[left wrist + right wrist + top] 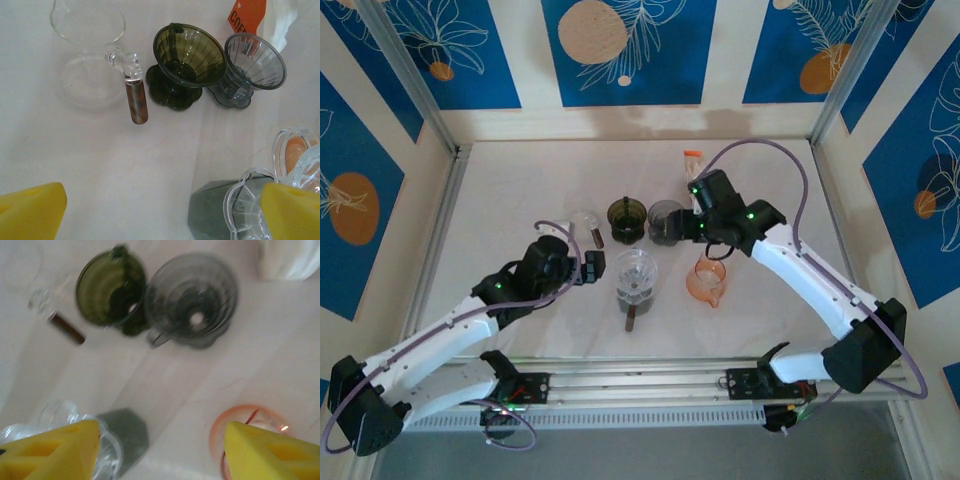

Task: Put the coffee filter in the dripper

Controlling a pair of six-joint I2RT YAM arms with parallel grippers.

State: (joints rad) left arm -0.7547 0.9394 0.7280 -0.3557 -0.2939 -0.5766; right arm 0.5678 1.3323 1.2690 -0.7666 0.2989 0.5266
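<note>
Plastic, three in all: green dripper (187, 47), grey dripper (255, 60), clear dripper (636, 275); one orange jug; two glass jugs (90, 55); white folded filters (290, 260), one stack; left gripper (162, 210) and right gripper (162, 450) both gape wide, empty

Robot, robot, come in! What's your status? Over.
Left pincer open, empty. Right pincer open, empty, facing green dripper and grey dripper. Coffee filters at the back, none in those drippers. Nothing seen blocking.

The green dripper (189, 55) looked like glossy, ribbed, translucent plastic; the grey dripper (254, 61) right of it was alike but smoky. Left of it, the server (90, 30) was clear, smooth glass with a brown, wood-like handle (136, 99). The worktop (100, 165) beneath was matt white.
</note>
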